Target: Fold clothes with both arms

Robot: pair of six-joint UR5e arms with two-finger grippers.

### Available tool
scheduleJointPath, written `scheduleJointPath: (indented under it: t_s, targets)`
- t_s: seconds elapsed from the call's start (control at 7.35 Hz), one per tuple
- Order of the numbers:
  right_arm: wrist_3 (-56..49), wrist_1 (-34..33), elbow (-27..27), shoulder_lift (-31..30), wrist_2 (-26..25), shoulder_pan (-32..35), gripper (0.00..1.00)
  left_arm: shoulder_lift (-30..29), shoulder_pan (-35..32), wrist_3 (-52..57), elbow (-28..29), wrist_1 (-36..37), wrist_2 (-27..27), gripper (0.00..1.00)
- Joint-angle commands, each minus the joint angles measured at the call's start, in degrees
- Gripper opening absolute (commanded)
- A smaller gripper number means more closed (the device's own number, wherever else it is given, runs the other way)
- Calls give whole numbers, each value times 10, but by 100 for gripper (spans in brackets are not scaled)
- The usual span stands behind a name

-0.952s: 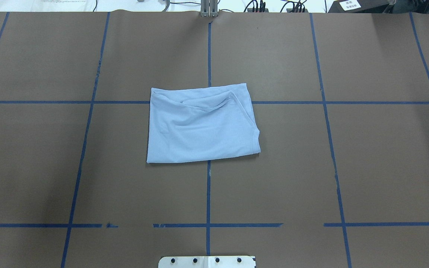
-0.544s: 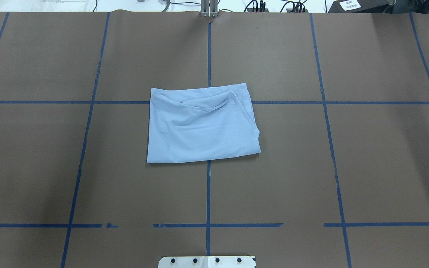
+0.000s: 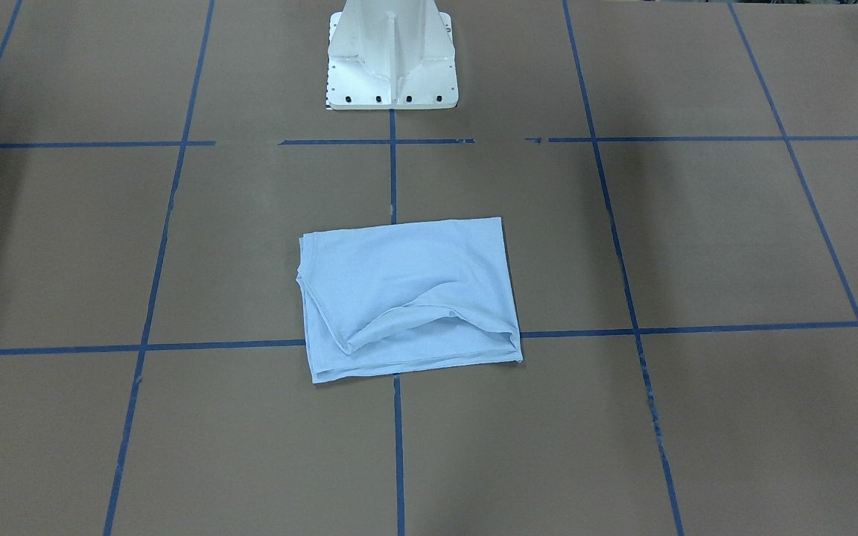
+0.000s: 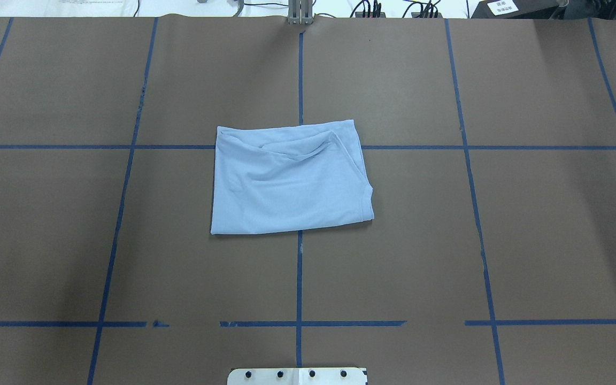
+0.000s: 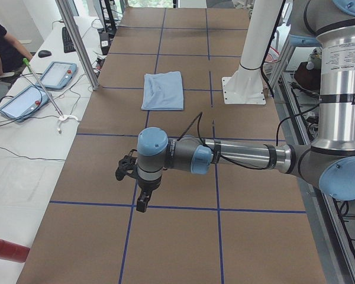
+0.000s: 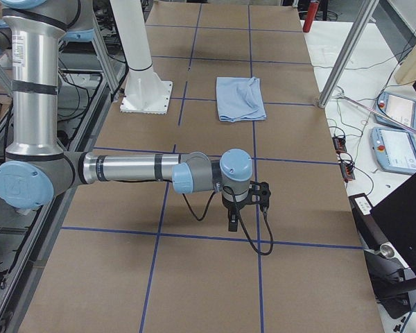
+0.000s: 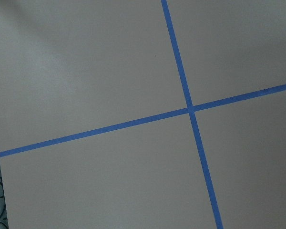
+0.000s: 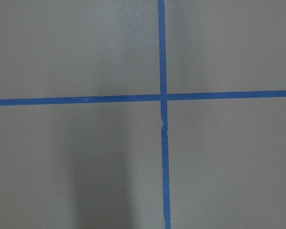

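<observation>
The folded shirt (image 4: 289, 179) lies at the middle of the desk (image 4: 126, 240), long axis parallel to the robot-side edge, its loose flap toward the far edge; no collar shows. The fold looks finished. Any tidy-up should flatten that flap evenly. The left claw (image 5: 143, 201) and the right claw (image 6: 232, 220) hang near opposite desk ends; I cannot tell whether either is parted or closed.
</observation>
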Motion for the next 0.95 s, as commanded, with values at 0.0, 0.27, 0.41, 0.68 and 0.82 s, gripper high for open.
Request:
scheduleJointPath:
  t_s: [0.0, 0.27, 0.41, 0.68, 0.82]
  targets:
    - [3, 15, -8, -2, 0, -1, 100, 7, 0, -30, 3, 4, -6, 100]
    - [5, 15, -8, -3, 0, 0, 100, 17, 0, -84, 7, 3, -31, 100]
    - [5, 15, -8, -3, 3, 0, 100, 17, 0, -84, 8, 3, -30, 100]
    - [6, 15, -6, -3, 6, 0, 100, 17, 0, -84, 9, 3, -31, 100]
    - [6, 15, -6, -3, 6, 0, 100, 17, 0, -83, 9, 3, -30, 100]
